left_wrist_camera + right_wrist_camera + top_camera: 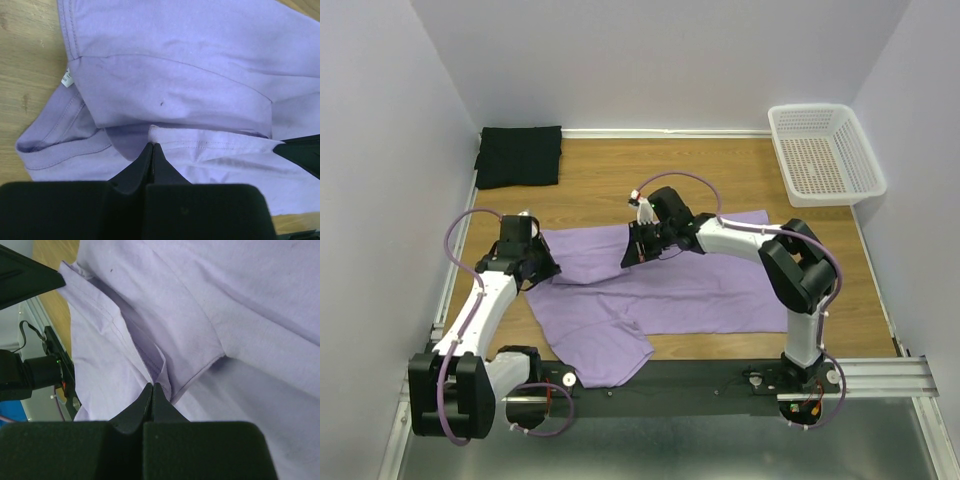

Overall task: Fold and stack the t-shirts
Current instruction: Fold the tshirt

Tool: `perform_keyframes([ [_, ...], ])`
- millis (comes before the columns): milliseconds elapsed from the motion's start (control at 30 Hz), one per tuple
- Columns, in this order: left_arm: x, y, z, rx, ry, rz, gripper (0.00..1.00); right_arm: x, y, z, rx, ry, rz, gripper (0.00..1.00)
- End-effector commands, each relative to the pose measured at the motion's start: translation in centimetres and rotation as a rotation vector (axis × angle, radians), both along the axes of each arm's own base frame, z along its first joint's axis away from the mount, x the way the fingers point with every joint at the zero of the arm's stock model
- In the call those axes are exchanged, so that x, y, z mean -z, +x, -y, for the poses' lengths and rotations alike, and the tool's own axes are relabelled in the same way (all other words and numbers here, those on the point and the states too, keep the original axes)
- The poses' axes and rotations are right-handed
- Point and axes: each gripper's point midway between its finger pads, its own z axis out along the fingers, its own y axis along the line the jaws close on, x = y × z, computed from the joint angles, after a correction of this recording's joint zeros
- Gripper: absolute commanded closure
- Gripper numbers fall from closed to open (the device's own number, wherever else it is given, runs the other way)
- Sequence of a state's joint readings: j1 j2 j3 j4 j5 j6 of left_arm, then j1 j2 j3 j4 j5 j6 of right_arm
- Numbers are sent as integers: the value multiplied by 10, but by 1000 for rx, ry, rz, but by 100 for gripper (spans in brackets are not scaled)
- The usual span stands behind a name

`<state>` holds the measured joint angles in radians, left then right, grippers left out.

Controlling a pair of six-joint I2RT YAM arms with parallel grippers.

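Note:
The lavender t-shirt (680, 290) lies spread across the middle of the table, partly folded over at its left. My left gripper (538, 268) is shut on its left edge; the left wrist view shows the jaws (152, 145) closed on a fold of lavender cloth (200, 60) near the collar. My right gripper (634, 252) is shut on the upper middle of the shirt; the right wrist view shows its jaws (152, 386) pinching a hem of the cloth (240, 300). The black t-shirt (519, 155) lies folded at the far left corner.
A white perforated basket (825, 152) stands at the far right corner. White walls enclose the wooden table (720, 165) on three sides. A metal rail (880, 375) runs along the near edge by the arm bases.

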<state>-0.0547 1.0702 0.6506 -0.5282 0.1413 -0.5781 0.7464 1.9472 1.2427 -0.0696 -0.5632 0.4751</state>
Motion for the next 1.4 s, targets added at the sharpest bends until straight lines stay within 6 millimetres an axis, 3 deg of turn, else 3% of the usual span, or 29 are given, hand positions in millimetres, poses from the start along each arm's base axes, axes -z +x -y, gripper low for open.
perform_keyframes([
  [0,-1,-12,6,6,-39,-13,100,-9,-12,5,-7,4,-8,99],
  [167,-1,-18,7,-5,-47,-25,100,-3,-20,9,-22,-3,-37,96],
  [533,-7,-28,6,14,-33,-44,90,15,-32,14,-37,-36,-87,92],
  [600,-10,-28,5,16,-26,-41,87,16,-34,14,-42,-38,-92,84],
  [700,-14,-29,4,12,-22,-32,82,14,-31,14,-38,-40,-78,80],
  [767,-15,-29,2,0,-15,-28,73,12,-27,13,-31,-45,-61,73],
  [833,-17,-29,1,-2,-12,-24,52,8,-23,16,-24,-56,-34,63],
  [933,-25,-26,-4,-20,9,3,35,-1,-11,23,5,-102,45,54],
  [1067,-53,-7,-15,-68,56,109,32,-13,18,52,113,-222,176,52],
  [1200,-72,23,-15,-64,64,181,32,-25,62,104,261,-387,315,50],
  [1367,-52,66,-9,-8,70,169,32,-28,105,169,429,-585,370,49],
])
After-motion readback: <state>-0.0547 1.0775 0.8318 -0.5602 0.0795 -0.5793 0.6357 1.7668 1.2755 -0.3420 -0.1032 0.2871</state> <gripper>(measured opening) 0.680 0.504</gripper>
